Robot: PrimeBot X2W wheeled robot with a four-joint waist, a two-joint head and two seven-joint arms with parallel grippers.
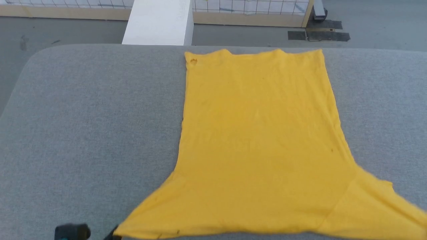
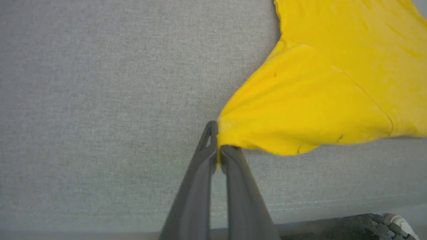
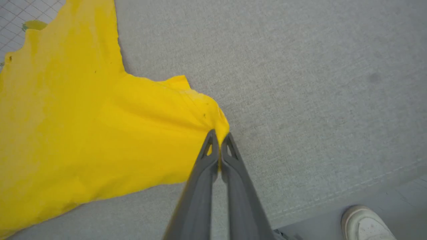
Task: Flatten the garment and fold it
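Closest to the robot, both claws are pinched tight on the garment (image 1: 260, 133), one on each sleeve. The left claw (image 2: 218, 150) has its two dark fingers squeezed together on the very tip of the left sleeve (image 2: 300, 110), with a sliver of yellow cloth showing between them. The fabric fans out from that pinch in little pulled creases. Same deal on the other side: the right claw (image 3: 218, 143) is clamped onto the end of the right sleeve (image 3: 150, 133), and the cloth bunches a bit right at the fingertips. Off the near edge, down on the floor, there's a person's white shoe (image 3: 365, 223).

The shirt itself is bright yellow and lies spread out on the grey fabric-covered desk (image 1: 93, 116), somewhat right of the middle. The sleeves flare out wide at the near end, the left one reaching toward the lower left and the right one running out past the lower right of the head view. From there the body narrows and runs away from the robot, pretty flat, just faint wrinkles. The straight hem sits at the far end, close to the desk's far edge, slightly wavy. There's a small hole (image 1: 193, 61) near its far left corner.

Past the desk it's grey floor (image 1: 66, 30), a white post (image 1: 160, 21) standing just behind the far edge, a wood-framed grid panel (image 1: 253, 6) along the back, and some dark tape patches (image 1: 318, 33) off to the right.
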